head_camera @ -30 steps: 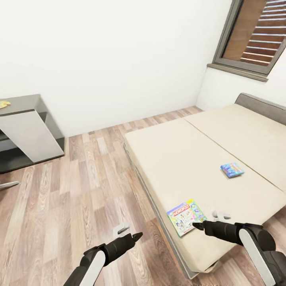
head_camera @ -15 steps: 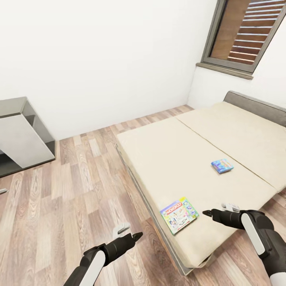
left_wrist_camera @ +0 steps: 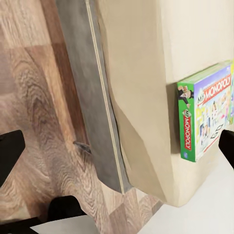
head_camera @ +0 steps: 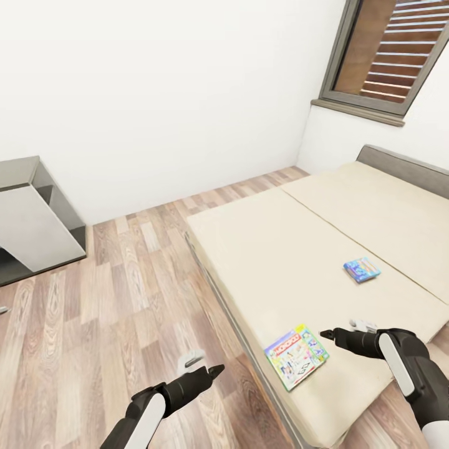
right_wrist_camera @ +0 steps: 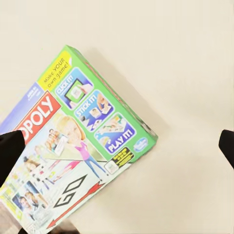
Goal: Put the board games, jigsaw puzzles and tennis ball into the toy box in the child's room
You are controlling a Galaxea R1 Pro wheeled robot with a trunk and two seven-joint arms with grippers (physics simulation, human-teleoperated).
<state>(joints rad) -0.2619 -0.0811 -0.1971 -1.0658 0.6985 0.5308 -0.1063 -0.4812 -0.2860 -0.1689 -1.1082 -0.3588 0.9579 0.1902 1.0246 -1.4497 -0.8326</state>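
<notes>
Two board games lie on the beige bed (head_camera: 280,249). A green "My Monopoly" box (head_camera: 296,357) (left_wrist_camera: 204,117) (right_wrist_camera: 83,141) sits near the foot corner, and a small blue box (head_camera: 362,269) lies farther up the mattress. My right gripper (head_camera: 324,335) (right_wrist_camera: 117,148) hovers open just above the Monopoly box's far right corner, with nothing between its fingers. Over the wooden floor beside the bed frame, my left gripper (head_camera: 215,371) (left_wrist_camera: 117,148) is open and empty. The toy box, jigsaw puzzles and tennis ball are out of view.
At the left edge stands a grey-sided unit with a white front (head_camera: 34,218), which looks like the end of the table. White walls close the room behind, with a shuttered window (head_camera: 386,56) above the grey headboard (head_camera: 405,165). Wooden floor (head_camera: 112,299) runs between the unit and the bed.
The camera has swung, shifting the whole picture. My right gripper has risen a little and moved off the Monopoly box's edge toward its far corner. The left arm holds still.
</notes>
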